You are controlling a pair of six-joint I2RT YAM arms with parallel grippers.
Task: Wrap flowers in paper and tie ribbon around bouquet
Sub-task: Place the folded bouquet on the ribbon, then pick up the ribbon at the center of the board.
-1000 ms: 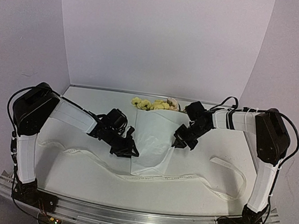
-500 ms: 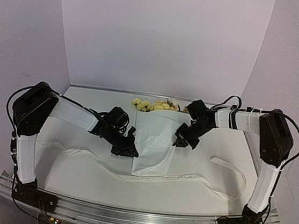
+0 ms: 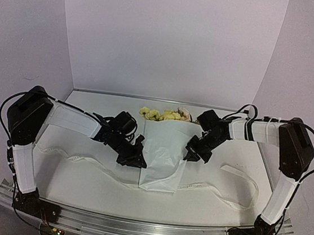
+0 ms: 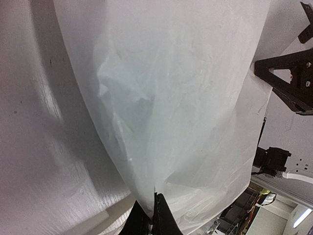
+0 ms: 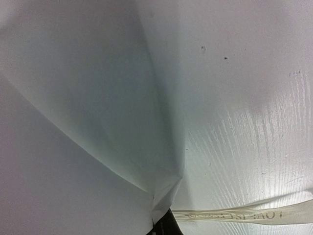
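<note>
left pincer (image 3: 140,161), right pincer (image 3: 190,155) — each pinching the paper (image 3: 163,159)

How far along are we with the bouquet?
Done: paper is folded over the flowers, blooms poking out the far end. In hand: left gripper and right gripper each pinch a paper edge. To do: tightening the wrap and tying the ribbon, which lies untied on the table.
</note>
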